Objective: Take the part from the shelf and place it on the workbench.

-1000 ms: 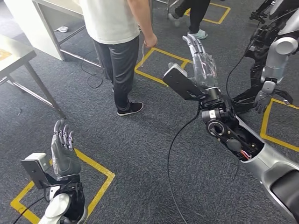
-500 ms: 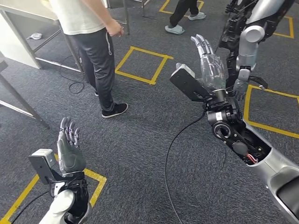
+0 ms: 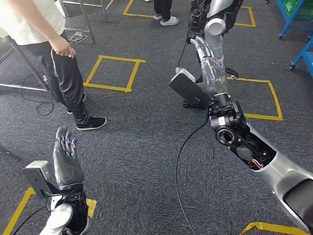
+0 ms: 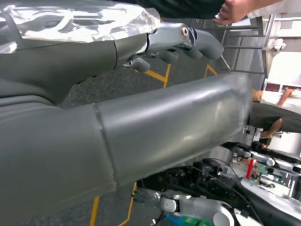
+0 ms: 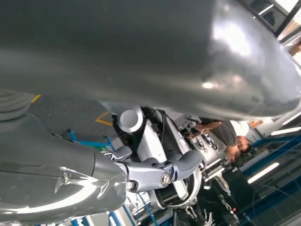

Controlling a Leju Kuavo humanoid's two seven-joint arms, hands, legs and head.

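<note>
The fingers (image 3: pixel 63 139) of the left hand (image 3: pixel 66 164) stand straight and close together, pinching nothing; the right hand (image 3: pixel 211 66) reaches forward with fingers (image 3: pixel 201 46) extended and slightly apart, equally empty. Neither holds the part, and no part can be made out among the grey carpet (image 3: pixel 147 156), yellow floor tape (image 3: pixel 112 88), a standing person (image 3: pixel 44 44), another robot (image 3: pixel 214 19) and a blue shelf rack. This looks like the approach step, before any pickup. Next the robot must get the shelf fully in sight, then reach for the part.
</note>
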